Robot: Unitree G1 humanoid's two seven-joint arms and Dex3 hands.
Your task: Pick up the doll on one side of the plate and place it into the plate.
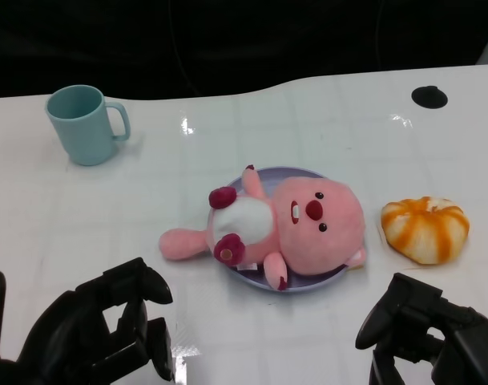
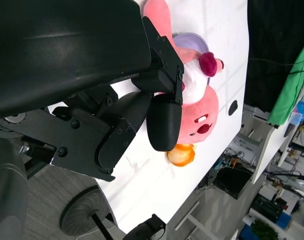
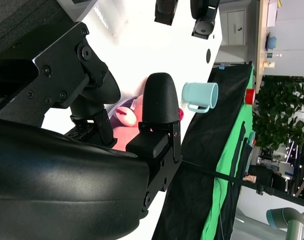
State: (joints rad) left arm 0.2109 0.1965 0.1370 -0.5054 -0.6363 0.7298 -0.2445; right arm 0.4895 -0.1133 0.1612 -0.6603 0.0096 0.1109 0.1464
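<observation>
A pink plush doll lies on its back across the lavender plate in the middle of the table, its tail hanging over the plate's left rim. My left hand hovers low near the table's front edge, to the left of the plate, holding nothing. My right hand sits at the front right, also empty and apart from the doll. The left wrist view shows the doll and the plate beyond my fingers. In the right wrist view a bit of the doll peeks out behind my fingers.
A light blue mug stands at the back left. An orange-and-white striped soft toy lies just right of the plate. A black round spot marks the table's far right. The table's back edge meets a dark backdrop.
</observation>
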